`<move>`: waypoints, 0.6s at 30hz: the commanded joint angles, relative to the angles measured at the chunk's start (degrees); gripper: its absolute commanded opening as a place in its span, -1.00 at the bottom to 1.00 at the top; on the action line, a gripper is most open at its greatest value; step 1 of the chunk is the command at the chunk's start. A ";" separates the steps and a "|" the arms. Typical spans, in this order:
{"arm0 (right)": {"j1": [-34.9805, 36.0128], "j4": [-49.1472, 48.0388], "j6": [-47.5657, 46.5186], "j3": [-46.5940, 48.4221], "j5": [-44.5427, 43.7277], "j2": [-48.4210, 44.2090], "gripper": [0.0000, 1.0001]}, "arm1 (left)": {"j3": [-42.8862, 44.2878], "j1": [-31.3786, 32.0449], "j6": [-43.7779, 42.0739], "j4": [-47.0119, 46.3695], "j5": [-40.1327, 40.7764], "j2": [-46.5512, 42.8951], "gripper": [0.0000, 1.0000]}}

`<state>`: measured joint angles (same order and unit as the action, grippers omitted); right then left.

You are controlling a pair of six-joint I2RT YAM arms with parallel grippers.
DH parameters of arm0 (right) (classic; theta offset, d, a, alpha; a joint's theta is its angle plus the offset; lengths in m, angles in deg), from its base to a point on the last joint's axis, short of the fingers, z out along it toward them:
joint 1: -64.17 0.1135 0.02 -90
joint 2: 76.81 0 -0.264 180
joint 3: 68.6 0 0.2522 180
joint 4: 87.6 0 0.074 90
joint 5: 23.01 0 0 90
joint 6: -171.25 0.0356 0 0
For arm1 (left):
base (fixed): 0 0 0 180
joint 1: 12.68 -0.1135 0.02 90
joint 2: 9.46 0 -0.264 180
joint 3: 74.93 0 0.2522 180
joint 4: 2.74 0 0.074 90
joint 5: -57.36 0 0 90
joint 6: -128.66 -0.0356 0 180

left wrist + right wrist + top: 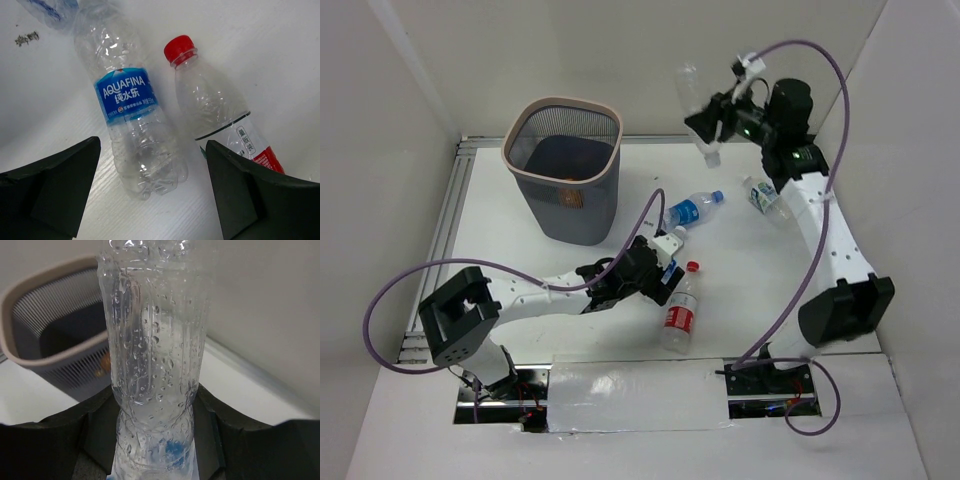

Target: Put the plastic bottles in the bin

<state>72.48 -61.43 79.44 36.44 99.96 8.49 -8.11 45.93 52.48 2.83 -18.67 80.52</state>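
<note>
A white table [740, 260], walled in white on three sides, carries the grey mesh bin [562, 170] towards its far left. To the right of the bin and well apart from it, the right gripper [712, 120] is clamped on a clear bottle [690, 88] held high off the table. The wrist view shows its fingers pressed against the bottle's sides, with the bin's pale rim beyond. The height looks chosen to clear that rim before a drop, and the bottle is not yet over the opening.

Nearer than the bin and to its right, the left gripper [152, 150] hangs with its jaws wide apart over a blue-labelled Aquafina bottle [132, 115] lying on its side. A red-capped bottle [220, 120] lies just beside it. The spread seems set to straddle the Aquafina's body.

Another bottle [763, 195] lies farther right of the bin, by the right arm. Something orange [570, 181] shows on the outside of the bin.
</note>
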 commanded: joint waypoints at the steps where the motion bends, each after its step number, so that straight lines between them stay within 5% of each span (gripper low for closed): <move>1: 5.47 -8.10 -2.50 11.51 4.91 8.02 -0.42 | -1.11 0.80 2.00 -4.03 1.31 -0.94 0.98; 12: 20.15 -19.26 14.71 50.10 0.78 38.77 -0.46 | -5.86 2.56 3.67 -4.65 3.78 -5.59 0.98; 15: 22.43 -20.83 15.95 50.83 0.78 41.35 -0.34 | -7.08 2.56 4.28 -4.65 4.48 -6.82 0.98; 18: 23.24 -20.84 16.48 49.26 0.17 42.50 0.11 | -7.71 2.56 4.81 -5.17 5.01 -7.36 0.98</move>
<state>94.58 -76.49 92.84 83.68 100.90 51.26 -15.39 48.18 55.70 1.13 -15.30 75.07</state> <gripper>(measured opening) 0.585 0.990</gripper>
